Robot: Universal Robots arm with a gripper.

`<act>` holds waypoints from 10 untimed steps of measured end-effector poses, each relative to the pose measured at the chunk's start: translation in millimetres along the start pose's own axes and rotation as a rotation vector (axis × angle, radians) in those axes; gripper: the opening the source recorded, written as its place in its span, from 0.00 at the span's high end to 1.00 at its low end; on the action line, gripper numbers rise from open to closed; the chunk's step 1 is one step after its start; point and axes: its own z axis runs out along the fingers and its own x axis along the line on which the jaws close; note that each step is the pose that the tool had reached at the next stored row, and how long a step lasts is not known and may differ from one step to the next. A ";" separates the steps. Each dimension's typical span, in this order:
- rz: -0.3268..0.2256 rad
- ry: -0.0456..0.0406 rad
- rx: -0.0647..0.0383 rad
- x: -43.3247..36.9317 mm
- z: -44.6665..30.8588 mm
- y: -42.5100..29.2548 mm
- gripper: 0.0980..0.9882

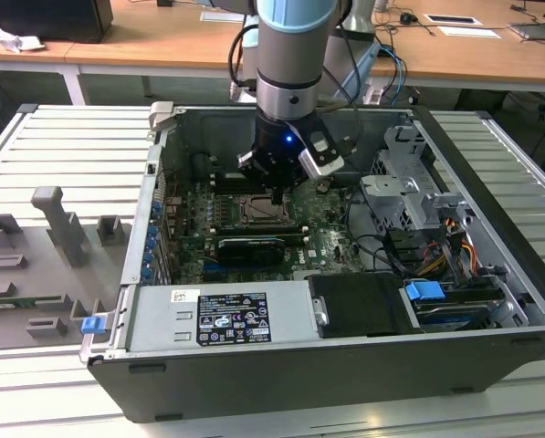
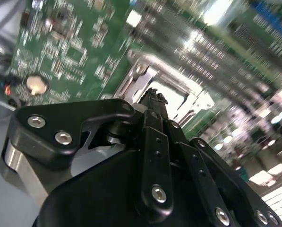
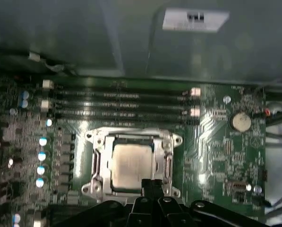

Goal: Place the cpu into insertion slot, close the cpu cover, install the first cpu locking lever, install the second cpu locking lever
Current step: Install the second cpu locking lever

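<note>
The cpu [image 3: 130,163], a pale silver-beige square, lies flat in the insertion slot [image 1: 256,212] on the green board inside the open computer case. The cpu cover [image 3: 167,165], a thin silver frame, lies down around it, and the chip shows through its window. My gripper [image 3: 149,185] hangs just above the slot's edge, at the side towards the exterior view's right. Its black fingers [image 2: 152,101] are shut together with nothing between them, and their tips hover close over the bright silver metal of the cover [image 2: 178,90]. In the exterior view the gripper [image 1: 277,193] points straight down.
Long black memory slots [image 3: 117,101] run beside the socket, and a coin battery [image 3: 240,121] sits on the board. A long black card [image 1: 254,245], a power supply [image 1: 222,315], a drive cage [image 1: 409,187] and cables crowd the case. Grey fixtures [image 1: 62,224] stand outside.
</note>
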 end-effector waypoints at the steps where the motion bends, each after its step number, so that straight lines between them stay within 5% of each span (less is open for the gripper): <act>1: 0.000 -0.0001 0.000 0.2 0.0 -4.5 0.99; 4: 0.000 -0.0003 -0.004 0.9 -0.5 -19.6 0.99; 10: -0.004 -0.0014 -0.037 17.0 -0.6 -25.1 0.99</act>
